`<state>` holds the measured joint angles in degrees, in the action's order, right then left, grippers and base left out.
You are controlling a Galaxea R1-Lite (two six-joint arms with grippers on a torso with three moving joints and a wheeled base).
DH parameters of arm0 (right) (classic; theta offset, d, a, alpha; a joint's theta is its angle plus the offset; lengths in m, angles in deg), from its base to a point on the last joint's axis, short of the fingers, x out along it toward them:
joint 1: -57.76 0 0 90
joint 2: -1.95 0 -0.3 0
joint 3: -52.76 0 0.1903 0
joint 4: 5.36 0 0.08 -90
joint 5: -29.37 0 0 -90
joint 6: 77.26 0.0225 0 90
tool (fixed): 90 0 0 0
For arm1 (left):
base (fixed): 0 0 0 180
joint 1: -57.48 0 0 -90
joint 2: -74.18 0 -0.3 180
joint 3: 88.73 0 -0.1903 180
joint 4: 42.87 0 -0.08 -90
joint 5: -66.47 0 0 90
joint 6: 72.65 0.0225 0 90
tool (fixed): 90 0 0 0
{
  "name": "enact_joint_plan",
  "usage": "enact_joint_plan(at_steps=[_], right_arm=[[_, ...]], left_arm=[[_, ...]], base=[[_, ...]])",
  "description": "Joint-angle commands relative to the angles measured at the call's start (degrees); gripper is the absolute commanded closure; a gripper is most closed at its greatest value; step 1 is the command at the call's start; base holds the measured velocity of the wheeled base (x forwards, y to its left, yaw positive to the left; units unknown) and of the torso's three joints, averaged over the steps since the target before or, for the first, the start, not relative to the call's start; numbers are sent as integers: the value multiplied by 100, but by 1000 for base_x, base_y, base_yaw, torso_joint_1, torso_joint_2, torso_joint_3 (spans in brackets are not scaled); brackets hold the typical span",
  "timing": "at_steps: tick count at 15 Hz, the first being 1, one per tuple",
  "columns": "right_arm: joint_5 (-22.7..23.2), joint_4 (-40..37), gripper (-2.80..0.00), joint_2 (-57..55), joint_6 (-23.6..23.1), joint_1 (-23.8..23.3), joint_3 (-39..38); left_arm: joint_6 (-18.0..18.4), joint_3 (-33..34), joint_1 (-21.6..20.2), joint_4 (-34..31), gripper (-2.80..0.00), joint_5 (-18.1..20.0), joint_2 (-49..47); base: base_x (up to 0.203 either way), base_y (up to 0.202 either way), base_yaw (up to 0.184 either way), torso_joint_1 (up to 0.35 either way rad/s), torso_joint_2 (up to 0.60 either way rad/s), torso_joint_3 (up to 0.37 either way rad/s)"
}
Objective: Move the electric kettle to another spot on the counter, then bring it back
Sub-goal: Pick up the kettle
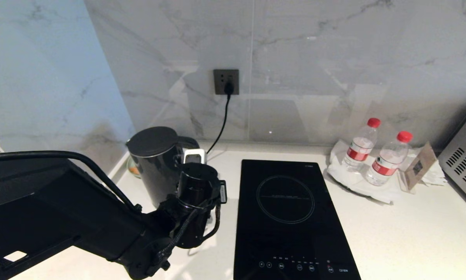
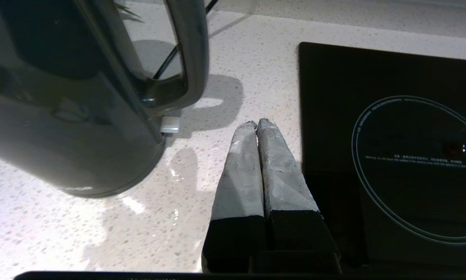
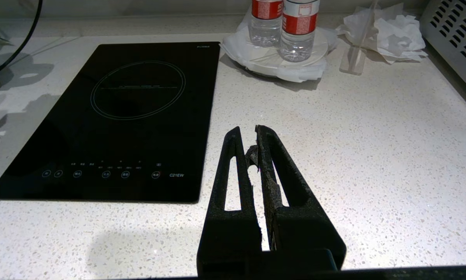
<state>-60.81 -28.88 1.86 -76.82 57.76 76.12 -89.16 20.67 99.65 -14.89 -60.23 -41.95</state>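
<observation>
The left claw (image 2: 258, 123) has its two grey-padded fingers pressed tip to tip with nothing between them, hanging low over the desk (image 2: 100, 233) in the strip between the electric kettle (image 2: 62, 116) and the black induction hob (image 2: 392, 155). The kettle stands upright just beside the claw, not touched by it, its loop handle (image 2: 194, 58) turned toward the fingers; in the head view it sits near the back left corner of the desk, with a cord (image 1: 221, 120) running up to the wall socket (image 1: 226, 81). Judging by this, the grasp has missed the handle, so the step to do well is the re-grasp: spread the fingers, bring one inside the loop and one outside, close on the upright part of the handle, and lift straight so the tall body does not tip or drag on the cord. The right claw (image 3: 252, 140) rests nearly closed and empty over bare desk right of the hob, near two water bottles (image 3: 283, 27).
</observation>
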Motion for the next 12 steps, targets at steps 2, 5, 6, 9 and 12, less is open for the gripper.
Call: enact_joint_plan(at_steps=[2, 5, 6, 9, 12], right_arm=[[1, -2, 0, 1, 0, 0, 0], [1, -2, 0, 1, 0, 0, 0], [1, -2, 0, 1, 0, 0, 0], [1, -2, 0, 1, 0, 0, 0], [1, -2, 0, 1, 7, 0, 0]], left_arm=[[-12, 228, -1, 33, 0, -29, 430], [-11, 361, -7, 25, 0, -21, 580], [0, 319, -7, 10, 0, -21, 545], [16, 69, -7, -81, -280, -26, 332], [9, -340, -48, -82, -280, -47, -49]], base=[[0, 0, 0, 0, 0, 0], [0, 0, 0, 0, 0, 0], [0, 0, 0, 0, 0, 0], [0, 0, 0, 0, 0, 0], [0, 0, 0, 0, 0, 0]])
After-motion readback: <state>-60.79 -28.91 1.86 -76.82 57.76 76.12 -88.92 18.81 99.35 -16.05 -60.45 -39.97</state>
